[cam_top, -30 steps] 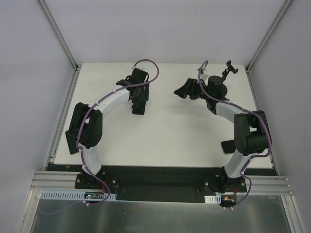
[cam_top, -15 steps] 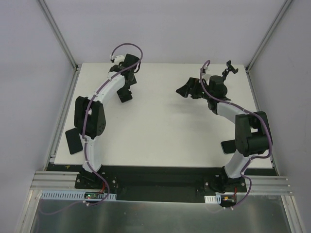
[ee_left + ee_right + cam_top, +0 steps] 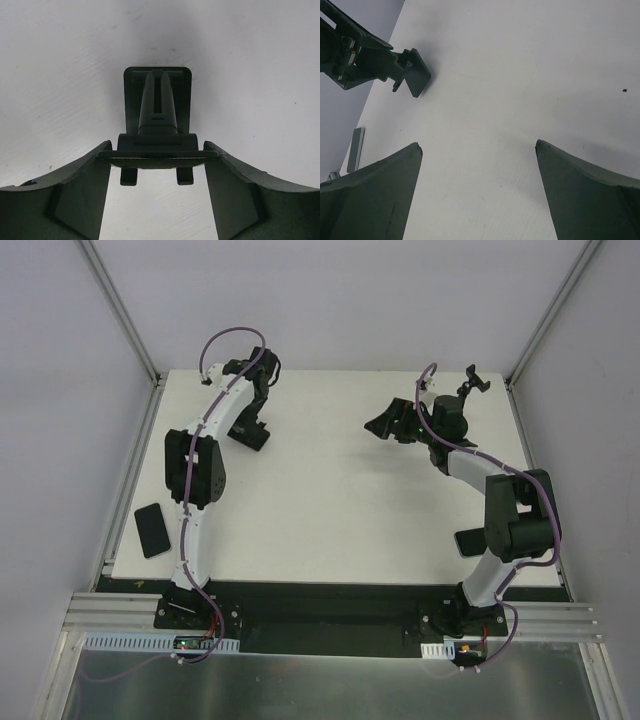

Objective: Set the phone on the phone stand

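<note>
The left gripper is gripping a small folding stand. It is partly spread, with both fingers pressing on the ends of the stand's cross plate. It is sitting toward the far edge of the table, left of the middle. The right gripper is hanging spread wide over the far right part of the table, holding nothing. The phone is lying flat by the left edge, toward the near left corner and well apart from both grippers. The phone stand is the one held in the left gripper.
</note>
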`<state>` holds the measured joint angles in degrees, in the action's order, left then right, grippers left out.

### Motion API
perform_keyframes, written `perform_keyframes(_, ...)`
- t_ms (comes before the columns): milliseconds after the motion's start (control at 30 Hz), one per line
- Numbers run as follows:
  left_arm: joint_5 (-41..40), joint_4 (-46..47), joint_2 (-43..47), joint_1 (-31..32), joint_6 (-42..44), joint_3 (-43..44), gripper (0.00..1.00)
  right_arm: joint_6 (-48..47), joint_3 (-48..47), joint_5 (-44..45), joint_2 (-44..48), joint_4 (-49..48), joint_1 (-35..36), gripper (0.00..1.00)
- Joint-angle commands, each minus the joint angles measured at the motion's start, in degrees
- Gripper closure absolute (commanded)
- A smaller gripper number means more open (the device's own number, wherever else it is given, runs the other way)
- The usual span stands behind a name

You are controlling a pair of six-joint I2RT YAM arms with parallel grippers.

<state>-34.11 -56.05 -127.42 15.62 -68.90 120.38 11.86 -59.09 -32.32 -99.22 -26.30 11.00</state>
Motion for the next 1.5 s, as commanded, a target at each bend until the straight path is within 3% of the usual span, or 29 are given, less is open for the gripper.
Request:
perform_keyframes(0, -3.4, -6.4, -2.2, -1.9, -11.6, 5.6, 1.0, 1.1, -0.5, -1.5, 1.2, -3.0, -0.5, 0.01)
perform_keyframes(233, -4.7, -6.3, -5.6, -2.8, -13.1, 9.5, 1.0, 2.4, -0.3, -2.8, 0.8, -4.9, -0.7, 0.01)
perform_keyframes(300, -4.0, -6.2, -6.7, -2.8, -12.5, 10.5, 0.69, 2.6, -0.4, -2.9, 0.8, -4.9, -0.8, 0.01)
perform_keyframes(333, -3.9, -6.1, -7.0, -2.8, -11.4, 10.8, 0.21, 2.7, -0.3, -2.9, 0.9, -4.9, -0.7, 0.01)
perform_keyframes(367, -3.8, -5.7, -7.1, -2.7, -10.4, 11.0, 0.02, 2.6, -0.4, -3.0, 0.9, -4.9, -0.7, 0.01)
perform_keyframes(533, -6.2, -5.3, -2.9, -2.1, 2.7, 9.1, 0.01, 2.4, -0.5, -4.0, 0.8, -4.9, -1.0, 0.01)
perform_keyframes(600, -6.8, -4.9, 3.5, -2.2, 7.7, 5.4, 0.01, 2.5, -0.5, -4.0, 0.8, -5.0, -1.0, 0.01)
perform_keyframes(700, -8.4, -1.8, 16.1, -2.5, 18.7, -7.5, 0.01, 2.8, -0.4, -4.6, 0.7, -5.5, -1.0, 0.01)
perform_keyframes(733, -5.3, 0.1, 19.8, -3.7, 26.5, -16.1, 0.01, 3.3, -0.2, -5.2, 0.7, -6.5, -1.0, 0.01)
perform_keyframes(800, 1.4, 7.2, 31.0, -5.3, 34.2, -25.3, 0.01, 3.9, 0.5, -5.9, 0.8, -7.9, -0.9, 0.01)
perform_keyframes(833, 4.0, 9.3, 34.8, -7.3, 38.5, -34.7, 0.01, 4.2, 0.8, -6.8, 0.9, -9.6, -1.0, 0.02)
perform_keyframes(867, 10.1, 13.6, 42.3, -8.5, 40.0, -39.6, 0.01, 4.8, 1.0, -7.1, 0.9, -10.3, -1.0, 0.02)
perform_keyframes(967, 20.6, 18.2, 53.1, -16.4, 41.4, -54.6, 0.01, 5.7, 2.0, -7.8, 1.0, -12.5, -0.9, 0.03)
perform_keyframes(1100, 28.1, 21.4, 60.1, -25.5, 39.7, -66.7, 0.01, 6.7, 2.8, -8.6, 1.0, -15.3, -1.0, 0.04)
perform_keyframes(1267, 36.2, 28.6, 64.5, -39.2, 37.5, -75.0, 0.01, 8.2, 3.9, -10.5, 1.0, -19.2, -1.0, 0.04)
perform_keyframes(1300, 39.3, 29.9, 64.2, -44.3, 37.4, -76.9, 0.01, 8.4, 4.0, -10.7, 1.1, -19.9, -1.1, 0.04)
perform_keyframes(1467, 34.7, 32.2, 61.9, -47.5, 40.9, -76.3, 0.01, 10.5, 4.7, -11.7, 0.8, -22.5, -2.0, 0.04)
